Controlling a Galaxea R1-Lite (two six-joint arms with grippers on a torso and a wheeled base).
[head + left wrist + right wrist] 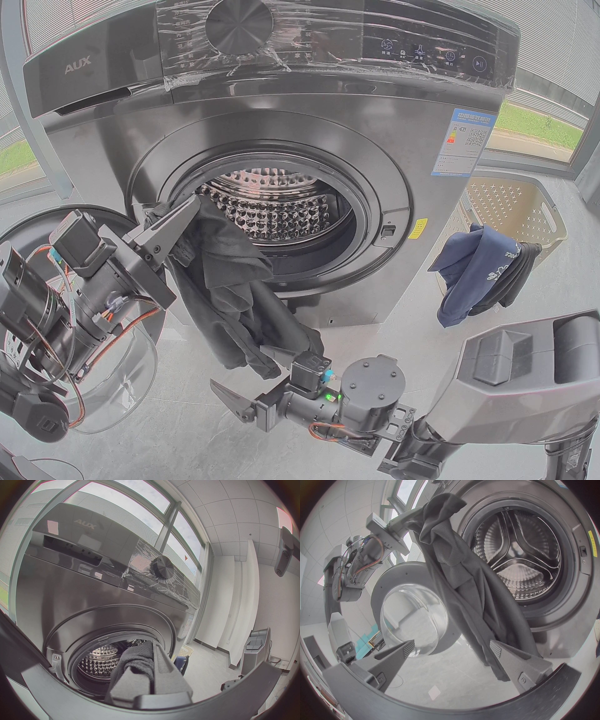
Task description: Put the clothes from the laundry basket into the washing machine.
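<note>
A dark grey garment (240, 294) hangs in front of the washing machine (275, 125), whose drum opening (275, 206) stands open. My left gripper (181, 219) is shut on the garment's top end at the opening's left rim; the cloth (137, 659) bunches between its fingers (168, 670). The garment (468, 589) hangs down clear of the floor. My right gripper (240, 400) is open, low beneath the garment's bottom end, its fingertips (409, 647) spread to either side of the hanging cloth. The beige laundry basket (519, 209) stands right of the machine with blue and dark clothes (478, 272) draped over its rim.
The round glass door (414, 619) is swung open at the machine's left, behind my left arm. Grey floor (187, 431) lies in front of the machine. A window and grass are to the right behind the basket.
</note>
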